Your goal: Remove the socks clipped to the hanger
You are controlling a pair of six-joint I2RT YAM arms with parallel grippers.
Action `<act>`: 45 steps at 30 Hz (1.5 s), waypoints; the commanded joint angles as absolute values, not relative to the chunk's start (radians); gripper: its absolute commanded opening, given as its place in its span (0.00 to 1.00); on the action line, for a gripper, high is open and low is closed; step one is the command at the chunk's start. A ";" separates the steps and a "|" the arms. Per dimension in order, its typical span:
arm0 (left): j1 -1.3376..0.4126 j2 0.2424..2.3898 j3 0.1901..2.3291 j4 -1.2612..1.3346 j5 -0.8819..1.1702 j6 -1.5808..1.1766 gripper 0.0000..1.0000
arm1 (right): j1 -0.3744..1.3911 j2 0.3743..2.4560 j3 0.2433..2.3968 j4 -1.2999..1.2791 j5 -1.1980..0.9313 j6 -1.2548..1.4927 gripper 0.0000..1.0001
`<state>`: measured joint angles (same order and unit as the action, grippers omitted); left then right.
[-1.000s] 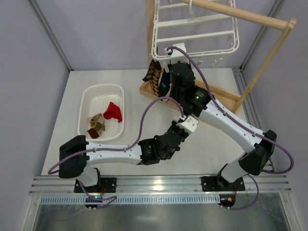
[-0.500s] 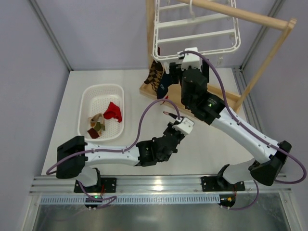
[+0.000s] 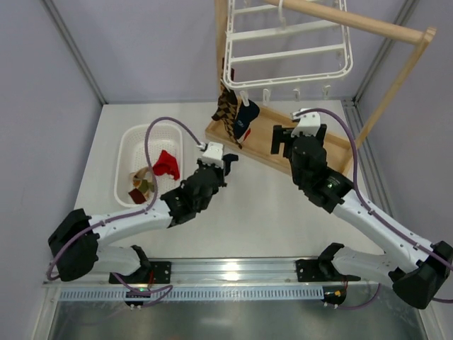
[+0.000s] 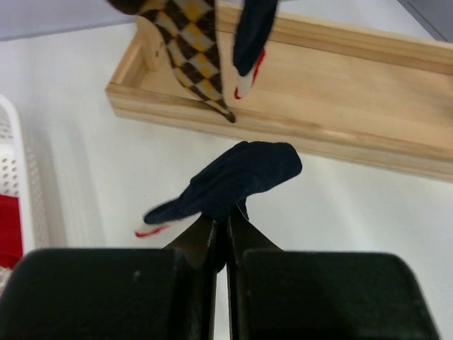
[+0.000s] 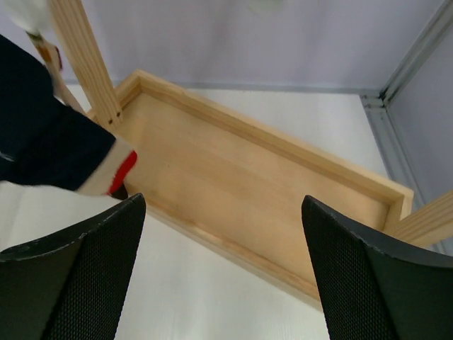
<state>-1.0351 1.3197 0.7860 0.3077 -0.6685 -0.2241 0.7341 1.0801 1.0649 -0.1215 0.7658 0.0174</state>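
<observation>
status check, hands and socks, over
Left hand shut on navy sock, off the hanger. Right hand open, empty. Argyle sock and second navy sock clipped on. Nothing seen in the way.

Hanger: I've got the white frame (image 3: pixel 290 79) hanging up high, crossbars showing, small clips dangling along its near rim.
Argyle sock (image 4: pixel 185 42): brown, black and yellow diamonds, clipped at the near-left corner, toe down.
Clipped navy sock (image 4: pixel 253 28): just beside the argyle, with a red and white tip.
Loose navy sock (image 4: pixel 241 177): crumpled, pinched in my left gripper (image 4: pixel 226 219).
Red sock (image 3: pixel 168 164): bunched in the white basket (image 3: pixel 126 142).
Striped sock (image 3: pixel 140 185): cream, green and red, near the red one; possibly two bunched together.
</observation>
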 commanded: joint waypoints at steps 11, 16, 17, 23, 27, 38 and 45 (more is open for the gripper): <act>-0.414 1.126 0.698 0.301 -0.176 -0.610 0.00 | 0.431 0.980 0.516 0.106 0.371 0.374 0.91; -0.269 1.111 0.719 0.261 -0.187 -0.606 0.00 | 0.402 1.022 0.437 0.201 0.315 0.405 0.91; -0.252 1.109 0.719 0.259 -0.172 -0.609 0.00 | 0.399 1.029 0.436 0.204 0.310 0.405 0.91; -0.143 1.092 0.654 0.282 -0.161 -0.626 0.00 | 0.380 1.045 0.405 0.248 0.278 0.402 0.91; -0.112 1.094 0.620 0.296 -0.179 -0.617 0.00 | 0.364 1.060 0.397 0.273 0.244 0.402 0.91; -0.110 1.123 0.588 0.259 -0.253 -0.529 0.99 | 0.362 1.077 0.396 0.298 0.210 0.403 0.91; -0.110 1.086 0.578 0.215 -0.304 -0.518 1.00 | 0.362 1.089 0.397 0.302 0.190 0.416 0.91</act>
<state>-0.1154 1.1259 0.5819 0.2207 -0.2623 -0.5385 0.3649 1.0828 0.3946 0.2394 0.2016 0.3988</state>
